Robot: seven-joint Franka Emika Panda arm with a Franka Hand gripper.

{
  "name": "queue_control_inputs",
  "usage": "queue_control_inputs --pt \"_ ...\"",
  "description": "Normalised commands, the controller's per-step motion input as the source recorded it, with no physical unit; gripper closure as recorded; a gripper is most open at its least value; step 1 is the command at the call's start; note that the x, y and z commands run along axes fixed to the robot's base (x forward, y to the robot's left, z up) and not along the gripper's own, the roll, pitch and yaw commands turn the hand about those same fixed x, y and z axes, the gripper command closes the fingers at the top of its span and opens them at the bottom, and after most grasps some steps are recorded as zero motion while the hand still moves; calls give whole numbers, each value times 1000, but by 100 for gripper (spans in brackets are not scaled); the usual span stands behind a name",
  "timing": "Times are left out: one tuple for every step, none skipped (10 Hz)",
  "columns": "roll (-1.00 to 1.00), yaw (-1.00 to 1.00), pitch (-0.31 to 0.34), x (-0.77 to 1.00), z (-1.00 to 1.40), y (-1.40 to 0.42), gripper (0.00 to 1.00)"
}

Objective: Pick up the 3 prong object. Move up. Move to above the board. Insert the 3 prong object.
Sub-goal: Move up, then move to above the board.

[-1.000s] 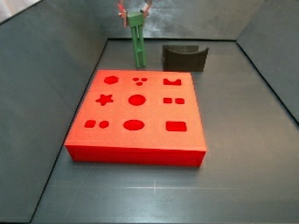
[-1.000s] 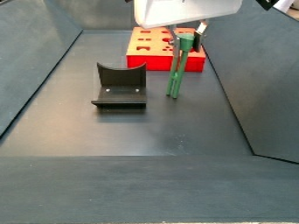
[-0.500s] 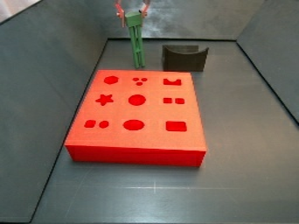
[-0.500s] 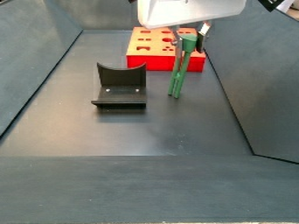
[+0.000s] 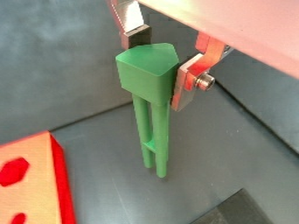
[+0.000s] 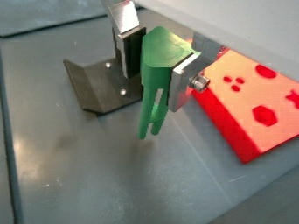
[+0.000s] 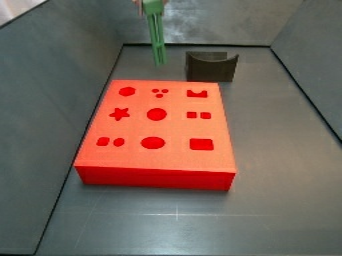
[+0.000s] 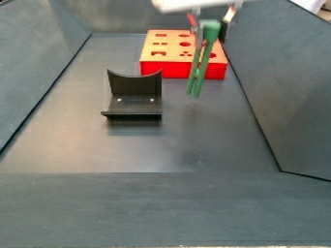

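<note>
Green and slim, the 2 prong object (image 5: 149, 96) hung upright in the gripper (image 5: 160, 61), whose silver fingers (image 6: 184, 80) were clamped on its blocky top. In both side views its prongs (image 8: 195, 89) were clear of the floor, beyond one edge of the board (image 7: 158, 134). The dark grey curved holder (image 8: 132, 95) stood on the floor, apart from the post and beside the red board (image 8: 172, 53).

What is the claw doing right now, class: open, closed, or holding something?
Claw: closed on the blocky top of the tall, slim green two-prong post, lifted off the floor beside the flat red cutout board.
</note>
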Motion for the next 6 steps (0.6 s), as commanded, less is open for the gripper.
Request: queue_control_inputs --pt "33 9 54 -19 294 -20 100" --pt "11 492 152 -184 1000 -43 100" --pt "21 455 152 -184 1000 -41 100" --pt "36 335 116 -158 1000 -35 100" --pt "58 198 91 -116 1000 -25 100" --pt "68 151 88 -86 894 -17 100"
